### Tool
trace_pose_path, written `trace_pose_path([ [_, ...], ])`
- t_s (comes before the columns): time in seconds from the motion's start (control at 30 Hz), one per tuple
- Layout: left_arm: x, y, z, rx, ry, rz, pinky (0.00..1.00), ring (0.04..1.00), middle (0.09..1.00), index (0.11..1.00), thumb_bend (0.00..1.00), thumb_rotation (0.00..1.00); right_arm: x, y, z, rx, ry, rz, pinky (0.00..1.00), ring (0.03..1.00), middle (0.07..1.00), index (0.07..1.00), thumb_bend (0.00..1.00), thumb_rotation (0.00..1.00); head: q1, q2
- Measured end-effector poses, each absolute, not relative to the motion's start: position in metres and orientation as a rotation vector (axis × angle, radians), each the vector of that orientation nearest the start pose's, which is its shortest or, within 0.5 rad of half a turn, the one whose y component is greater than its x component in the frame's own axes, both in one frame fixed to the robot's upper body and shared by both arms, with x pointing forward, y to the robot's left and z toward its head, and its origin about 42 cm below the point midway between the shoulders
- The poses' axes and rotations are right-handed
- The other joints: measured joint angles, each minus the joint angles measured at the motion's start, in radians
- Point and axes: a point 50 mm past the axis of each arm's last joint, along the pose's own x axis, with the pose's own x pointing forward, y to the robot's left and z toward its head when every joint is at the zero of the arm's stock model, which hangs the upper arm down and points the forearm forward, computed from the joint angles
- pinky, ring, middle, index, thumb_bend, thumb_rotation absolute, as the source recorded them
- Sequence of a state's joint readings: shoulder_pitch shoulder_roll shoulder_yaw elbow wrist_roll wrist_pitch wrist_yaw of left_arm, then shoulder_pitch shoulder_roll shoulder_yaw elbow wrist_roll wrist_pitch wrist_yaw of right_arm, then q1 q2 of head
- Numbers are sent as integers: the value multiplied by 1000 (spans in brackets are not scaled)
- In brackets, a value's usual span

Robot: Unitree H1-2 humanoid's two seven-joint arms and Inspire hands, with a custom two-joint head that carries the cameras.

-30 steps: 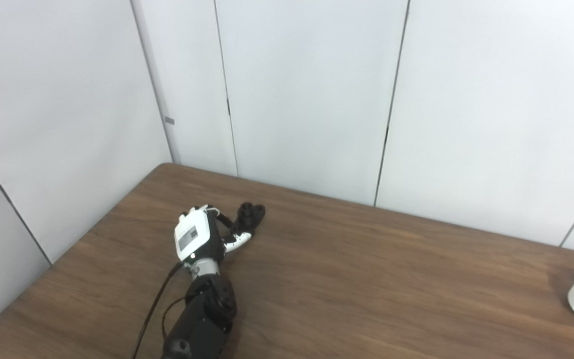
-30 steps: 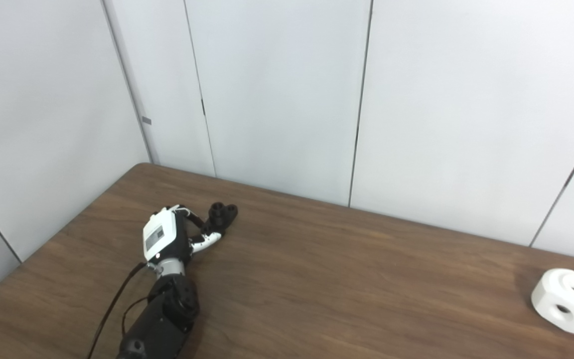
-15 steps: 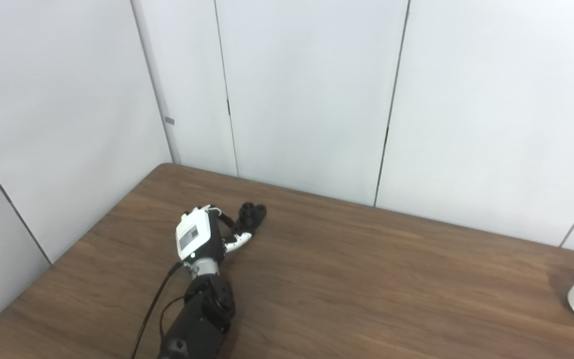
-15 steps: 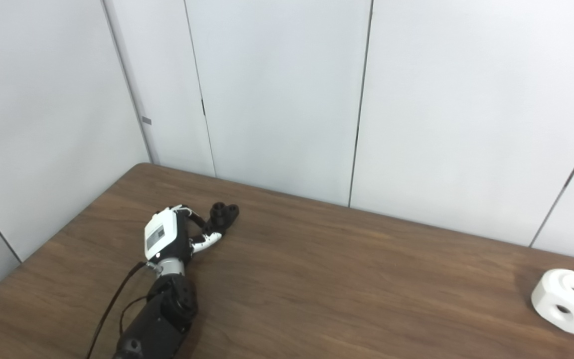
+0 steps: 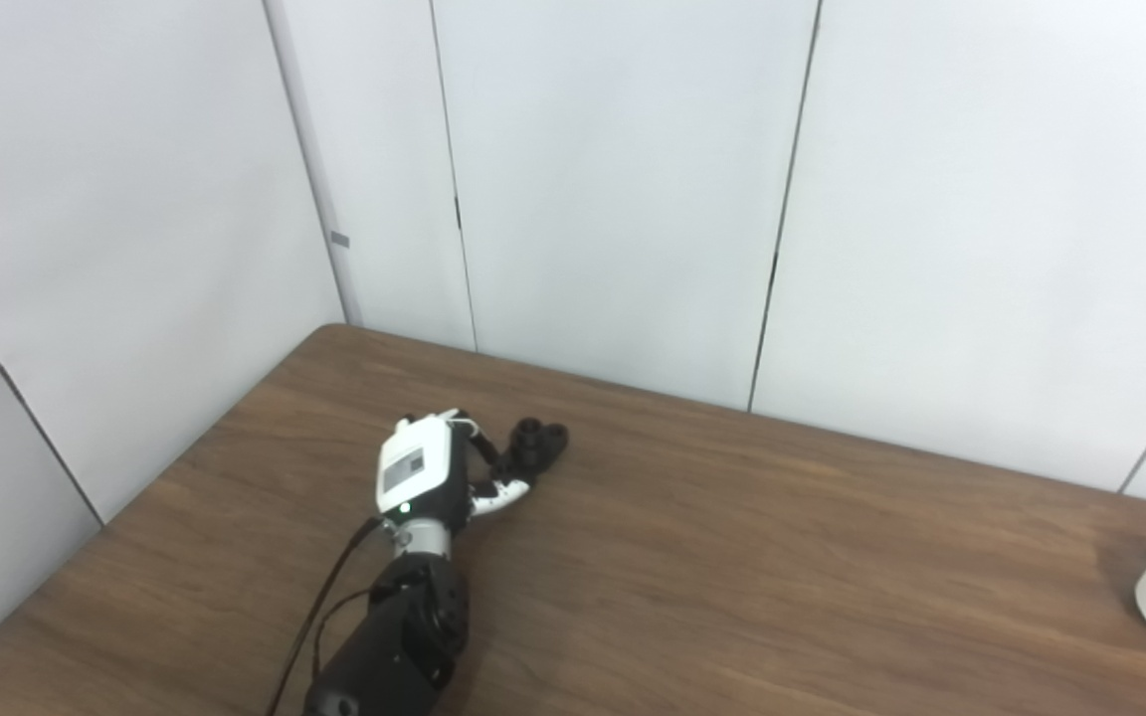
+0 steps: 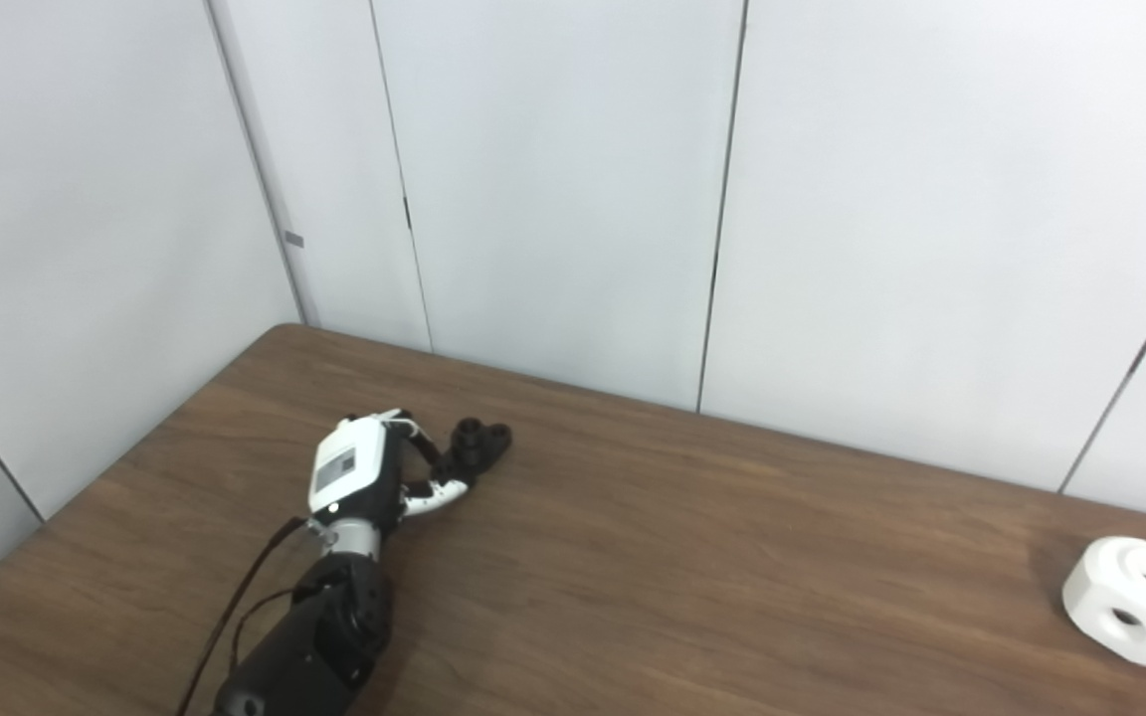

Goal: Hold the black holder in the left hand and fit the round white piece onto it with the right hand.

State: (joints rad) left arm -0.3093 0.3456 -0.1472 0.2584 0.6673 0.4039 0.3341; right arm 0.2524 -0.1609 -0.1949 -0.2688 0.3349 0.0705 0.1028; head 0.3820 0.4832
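The black holder (image 5: 539,444) is a small dark piece with round sockets at the far left of the brown table (image 5: 732,557). My left hand (image 5: 429,475) reaches up from the bottom left. Its fingers (image 5: 493,467) are closed on the holder's near side, and it holds the holder low over the tabletop; I cannot tell whether the holder touches the table. It also shows in the right eye view (image 6: 478,446). The round white piece (image 6: 1135,600), with two round holes, lies alone at the table's far right edge. My right hand is not in view.
White wall panels (image 5: 613,199) stand close behind the table and along its left side, meeting at the back left corner. A wide stretch of bare wood lies between the holder and the white piece. A black cable (image 5: 319,617) runs along my left forearm.
My left hand has moved to the right and slightly towards me, taking the black holder with it. The white piece has not moved.
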Motion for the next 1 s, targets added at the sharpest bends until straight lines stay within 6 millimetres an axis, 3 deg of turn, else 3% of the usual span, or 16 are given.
trace_pose_path([
  [0.5, 363, 267, 140, 1153, 2, 174, 1000, 941, 905, 481, 519, 51, 202, -307, 118, 158, -21, -76, 1000, 998, 960, 1000, 701, 819, -87, 11],
  [0.63, 354, 254, 141, 1144, -32, 117, 1000, 945, 915, 481, 519, 52, 204, -302, 120, 145, -17, -80, 974, 1000, 970, 1000, 740, 844, -121, 17],
  [0.83, 345, 232, 141, 1113, -70, 44, 1000, 953, 913, 481, 519, 51, 204, -299, 120, 114, -8, -86, 907, 990, 959, 1000, 702, 828, -167, 26],
  [1.0, 334, 209, 144, 1096, -96, -32, 1000, 957, 917, 481, 518, 49, 205, -293, 126, 111, -1, -74, 923, 987, 942, 1000, 724, 802, -221, 38],
])
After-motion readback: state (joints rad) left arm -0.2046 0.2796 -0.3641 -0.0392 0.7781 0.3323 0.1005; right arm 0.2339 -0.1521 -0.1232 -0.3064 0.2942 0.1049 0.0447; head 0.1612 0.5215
